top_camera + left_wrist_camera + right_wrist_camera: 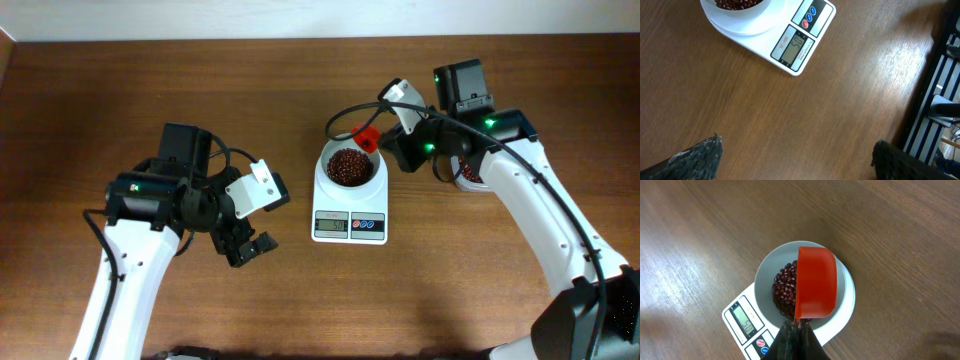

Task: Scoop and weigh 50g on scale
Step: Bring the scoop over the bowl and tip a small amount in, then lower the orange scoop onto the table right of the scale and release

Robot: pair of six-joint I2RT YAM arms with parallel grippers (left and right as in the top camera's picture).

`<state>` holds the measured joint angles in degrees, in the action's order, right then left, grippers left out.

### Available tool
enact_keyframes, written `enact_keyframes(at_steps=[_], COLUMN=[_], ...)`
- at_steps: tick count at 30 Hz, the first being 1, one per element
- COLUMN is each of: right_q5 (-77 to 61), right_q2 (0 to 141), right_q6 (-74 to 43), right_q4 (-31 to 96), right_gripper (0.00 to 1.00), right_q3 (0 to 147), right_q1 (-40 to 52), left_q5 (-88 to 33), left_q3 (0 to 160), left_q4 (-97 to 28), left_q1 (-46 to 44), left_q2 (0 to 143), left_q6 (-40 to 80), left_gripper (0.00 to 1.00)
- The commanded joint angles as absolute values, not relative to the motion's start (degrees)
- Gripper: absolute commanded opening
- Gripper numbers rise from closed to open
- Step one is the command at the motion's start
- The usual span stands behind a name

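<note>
Wood-grain table (300, 310), smooth white plastic scale (349, 227), glossy red plastic scoop (815, 282), shiny dark beans (783, 287)

The white scale (790, 40) sits at the top of the frame, turned at an angle on the brown wooden counter (790, 115). Its white bowl (747, 11) is cut off by the upper edge, with dark red-brown beans (737, 4) showing inside. The grey display (794, 46) shows dark digits; beside it are a red button (805, 23) and a blue button (812, 12). The left claw (797, 147) stands wide apart, its dark fingers (700, 157) in the bottom corners, holding nothing
</note>
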<state>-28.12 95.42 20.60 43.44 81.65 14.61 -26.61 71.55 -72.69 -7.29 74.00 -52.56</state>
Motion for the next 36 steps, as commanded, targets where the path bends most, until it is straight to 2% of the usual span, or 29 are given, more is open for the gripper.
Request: enact_keyframes(at_steps=[1, 6, 14, 17, 19, 24, 28, 30, 34, 36], right_q5=[-32.8, -40.8, -41.8, -40.2, -36.2, -15.9, -1.0, 10.9, 15.5, 15.5], right_q2=[94.1, 94.1, 94.1, 94.1, 94.1, 94.1, 94.1, 94.1, 93.8, 93.3], right_q6=[20.9, 20.8, 21.2, 27.0, 27.0, 27.0, 27.0, 27.0, 26.5, 22.4], right_q4=[43.7, 44.4, 50.3, 55.2, 57.7, 59.1, 58.0, 57.0, 56.8, 58.4], right_gripper=[0.04, 0.04, 0.04, 0.04, 0.04, 0.04, 0.04, 0.04, 0.04, 0.04], right_q3=[82.6, 82.6, 82.6, 82.6, 82.6, 82.6, 82.6, 83.0, 89.2, 94.7], right_q1=[12.5, 6.5, -6.6, -12.0, -14.7, -18.1, -14.5, -10.5, -6.5, -6.4], left_q5=[-27.7, -27.7, -27.7, -27.6, -27.6, -27.6, -27.6, -27.6, -27.6, -27.6], left_q3=[72.5, 72.5, 72.5, 72.5, 72.5, 72.5, 72.5, 72.5, 72.5, 72.5], left_q4=[-72.7, -72.7, -72.7, -72.7, -72.7, -72.7, -72.7, -72.7, -72.7, -72.7], left_q1=[-7.1, -7.1, -7.1, -7.1, -7.1, -7.1, -7.1, -7.1, -7.1, -7.1], left_q2=[74.1, 74.1, 74.1, 74.1, 74.1, 74.1, 74.1, 74.1, 74.1, 74.1], left_q6=[-53.2, -53.2, -53.2, -53.2, -53.2, -53.2, -53.2, -53.2, -53.2, -53.2], left_gripper=[0.99, 0.99, 0.99, 0.99, 0.99, 0.99, 0.99, 0.99, 0.99, 0.99])
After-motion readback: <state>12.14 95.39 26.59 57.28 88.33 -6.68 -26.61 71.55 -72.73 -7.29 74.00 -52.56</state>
